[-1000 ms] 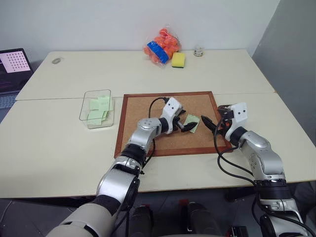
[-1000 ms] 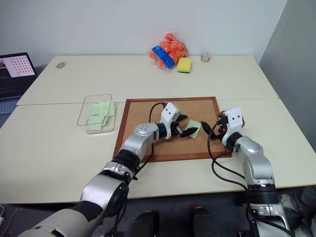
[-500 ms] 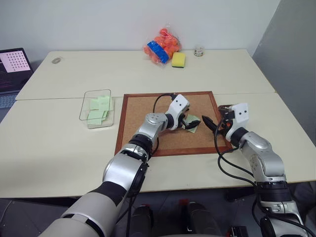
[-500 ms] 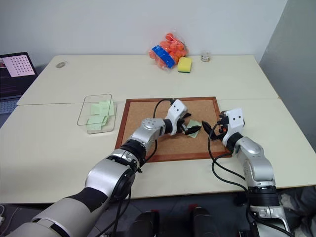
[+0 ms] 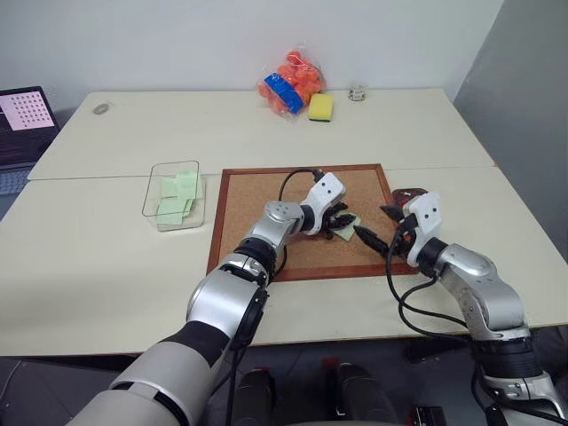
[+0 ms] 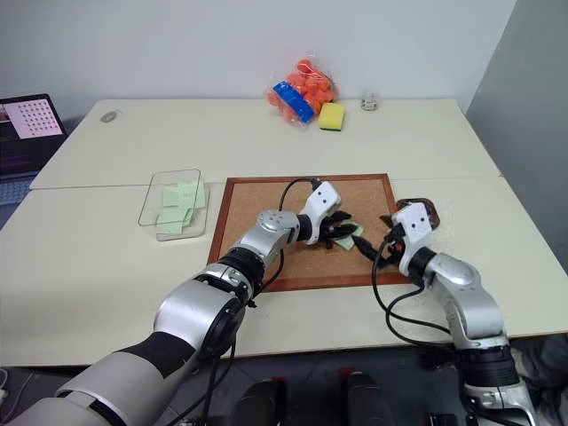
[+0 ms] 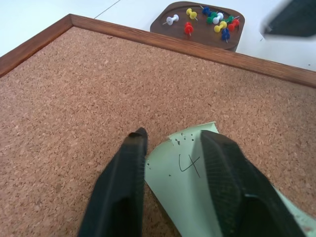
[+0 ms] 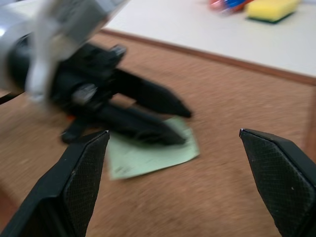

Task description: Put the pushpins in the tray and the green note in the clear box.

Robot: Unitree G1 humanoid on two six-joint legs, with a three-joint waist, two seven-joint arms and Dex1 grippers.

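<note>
Bright, even light, shadows faint. Head views are sharp. The right wrist view is blurred; the left gripper (image 8: 148, 116) smears there.

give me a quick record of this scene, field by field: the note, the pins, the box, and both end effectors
green note: lying on the corkboard, between the left end effector's fingers
pushpins: in the tray, beside the board's frame
clear box: on the table left of the board, green notes inside
left end effector: closing around the green note
right end effector: open, just right of the note
</note>
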